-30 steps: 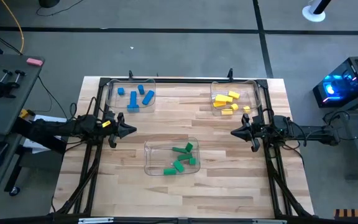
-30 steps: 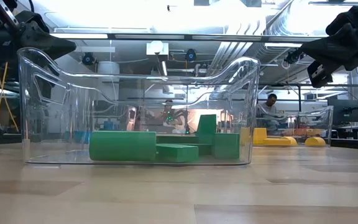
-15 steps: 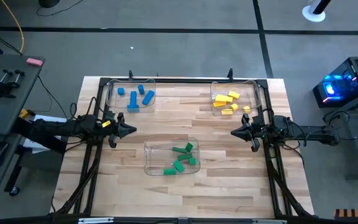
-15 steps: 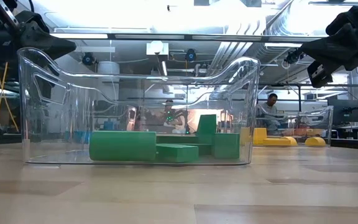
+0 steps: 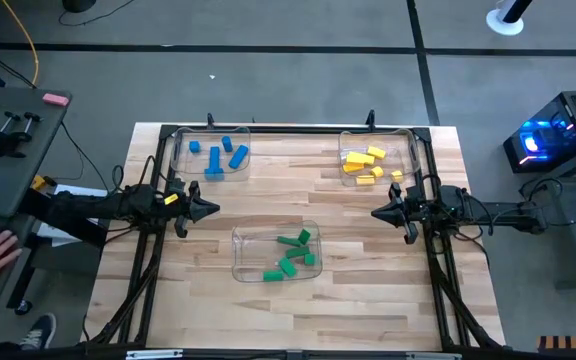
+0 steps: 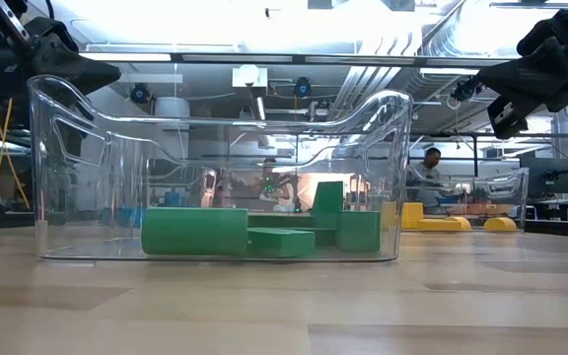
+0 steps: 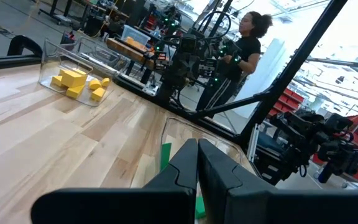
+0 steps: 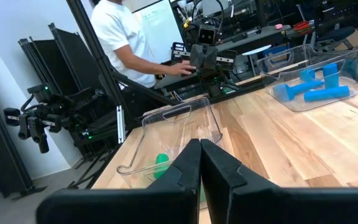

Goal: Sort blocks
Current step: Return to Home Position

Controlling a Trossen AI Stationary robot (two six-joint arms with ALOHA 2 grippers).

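Flanking the green blocks, left claw and right claw hover pressed together.

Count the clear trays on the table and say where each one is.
3. The far-left tray holds blue blocks, the far-right tray holds yellow blocks, and the middle tray, nearer the front, holds green blocks. None seems hidden.

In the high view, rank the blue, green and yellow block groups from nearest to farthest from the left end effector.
Measured from the left end effector, which hangs at the table's left side:
1. blue blocks, just beyond it at the table's far left.
2. green blocks, at the near middle of the table.
3. yellow blocks, across the table at the far right.
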